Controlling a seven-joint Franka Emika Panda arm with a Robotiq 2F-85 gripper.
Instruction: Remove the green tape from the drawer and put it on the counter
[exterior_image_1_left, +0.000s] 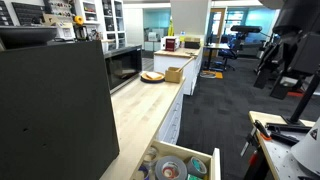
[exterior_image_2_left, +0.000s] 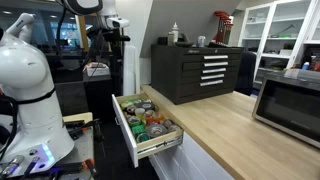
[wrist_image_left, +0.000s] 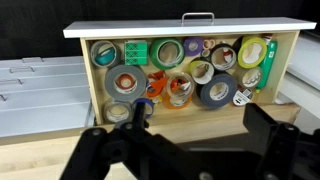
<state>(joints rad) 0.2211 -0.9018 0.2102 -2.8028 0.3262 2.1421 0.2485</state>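
The white drawer (wrist_image_left: 180, 30) is pulled open and packed with tape rolls; it shows in both exterior views (exterior_image_1_left: 214, 162) (exterior_image_2_left: 128, 130). The green tape (wrist_image_left: 166, 52) lies flat in the drawer's front row, beside a green square item. The light-wood counter (exterior_image_1_left: 150, 112) (exterior_image_2_left: 215, 125) runs above the drawer. My gripper (wrist_image_left: 198, 125) hangs well above the drawer with its two black fingers spread apart and nothing between them. It does not touch any roll.
A grey roll (wrist_image_left: 125, 82) and a dark grey roll (wrist_image_left: 215, 92) lie in the drawer's back row. A microwave (exterior_image_1_left: 123, 68) (exterior_image_2_left: 290, 105), a plate (exterior_image_1_left: 152, 76) and a cardboard box (exterior_image_1_left: 174, 73) stand on the counter. A black tool chest (exterior_image_2_left: 200, 68) stands behind.
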